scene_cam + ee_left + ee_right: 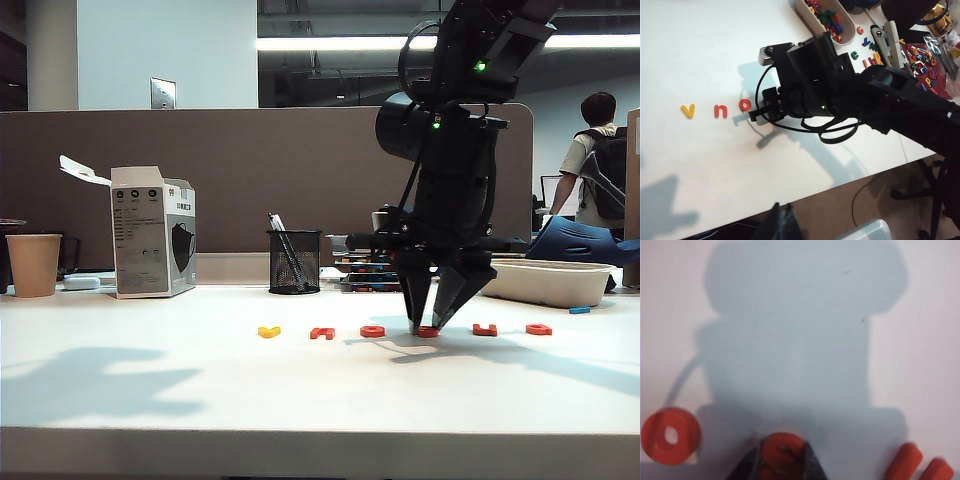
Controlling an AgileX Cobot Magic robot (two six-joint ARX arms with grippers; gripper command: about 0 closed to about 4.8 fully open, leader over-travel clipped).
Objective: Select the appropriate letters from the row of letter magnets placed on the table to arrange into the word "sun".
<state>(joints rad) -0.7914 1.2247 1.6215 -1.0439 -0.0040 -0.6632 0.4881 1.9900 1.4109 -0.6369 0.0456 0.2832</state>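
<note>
On the white table (300,390) lies the row of letter magnets: a yellow letter (268,331), the n (322,333), a ring (372,331), the s (427,332), the u (485,329) and another ring (538,328). My right gripper (428,325) points down at the table with its tips at the s. In the right wrist view the s (783,450) sits between the dark fingers, which press both its sides, with a ring (671,436) and the u (920,467) beside it. My left gripper (782,222) hangs off the table's front edge, shut and empty.
A mesh pen cup (295,262), a white carton (152,245) and a paper cup (33,264) stand along the back by the partition. A white tray (545,282) and a small blue piece (579,310) lie at the back right. More loose letters (867,52) lie beyond the tray.
</note>
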